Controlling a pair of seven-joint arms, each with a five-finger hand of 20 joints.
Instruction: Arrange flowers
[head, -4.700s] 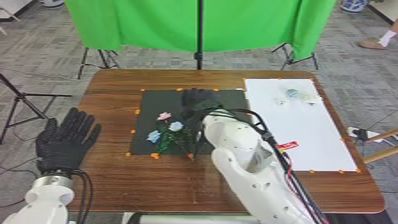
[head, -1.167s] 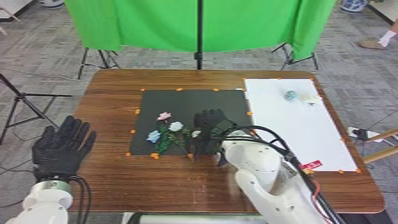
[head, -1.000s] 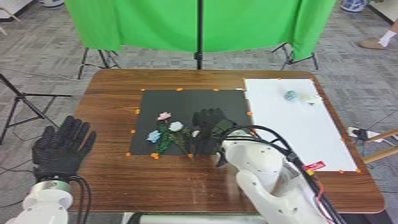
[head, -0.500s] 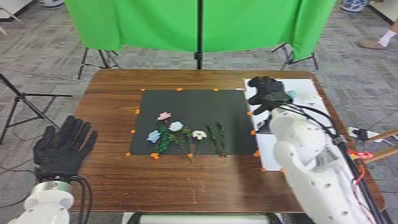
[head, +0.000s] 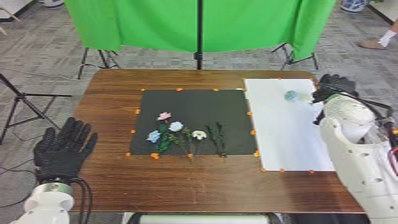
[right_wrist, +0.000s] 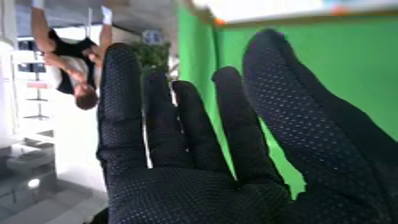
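In the head view my right hand (head: 338, 86) is at the right edge of the white sheet, near its far corner, holding nothing. The right wrist view shows my right hand (right_wrist: 200, 150) open, fingers and thumb straight. My left hand (head: 64, 150) lies open at the table's left side. On the black mat (head: 191, 107) are a pink flower (head: 164, 116), a light blue flower (head: 154, 136), a pale flower (head: 176, 126) and a white flower (head: 199, 134), side by side with green stems. Green sprigs (head: 217, 139) lie right of them.
A white sheet (head: 289, 132) covers the table's right part, with a small pale blue-green glassy object (head: 291, 95) near its far end. Orange markers edge mat and sheet. Behind the brown table (head: 115, 185) hangs a green cloth (head: 151, 25).
My right hand has left the black mat and moved right, across the white sheet to its far right edge. The white flower and green sprigs it partly covered are uncovered.
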